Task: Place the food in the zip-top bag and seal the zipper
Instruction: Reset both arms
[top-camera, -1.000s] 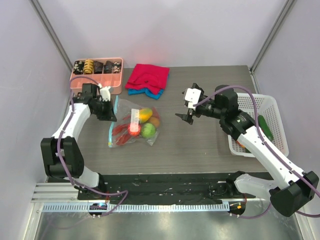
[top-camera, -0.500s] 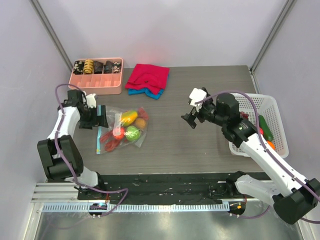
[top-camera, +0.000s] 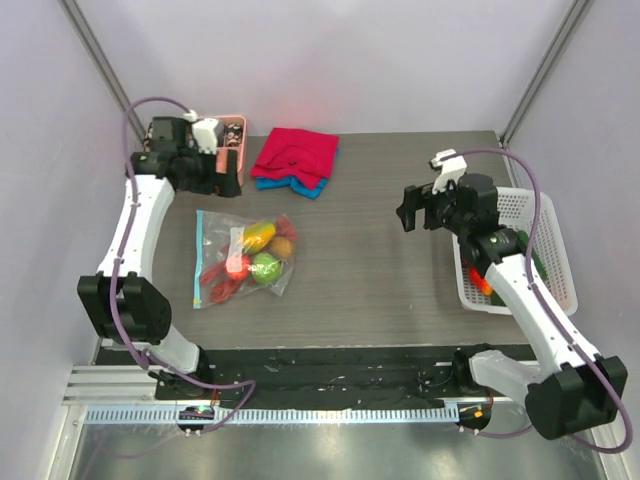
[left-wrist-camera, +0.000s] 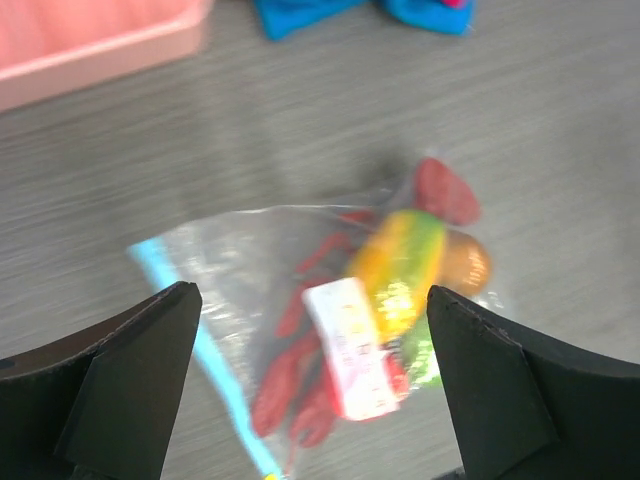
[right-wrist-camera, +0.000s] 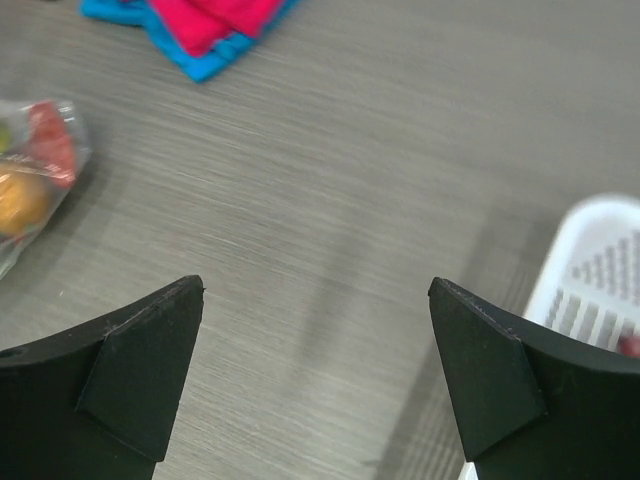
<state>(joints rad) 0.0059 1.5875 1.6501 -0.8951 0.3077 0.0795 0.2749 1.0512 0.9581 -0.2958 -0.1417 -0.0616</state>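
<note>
The grey counter (top-camera: 380, 280) carries the zip-top bag (top-camera: 245, 258), which lies flat beneath the left claw (left-wrist-camera: 310, 300); that claw hangs spread wide and empty. The right claw (right-wrist-camera: 315, 290), equally wide and empty, has the bag well off to its left. The food (top-camera: 255, 252) sits inside the bag. The zipper (top-camera: 199, 258) runs along the edge nearer the left claw's left finger and is too blurred to tell whether it is sealed.

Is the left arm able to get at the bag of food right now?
Probably yes. The left gripper is open and faces the bag, which lies flat on the table with nothing between them.
</note>
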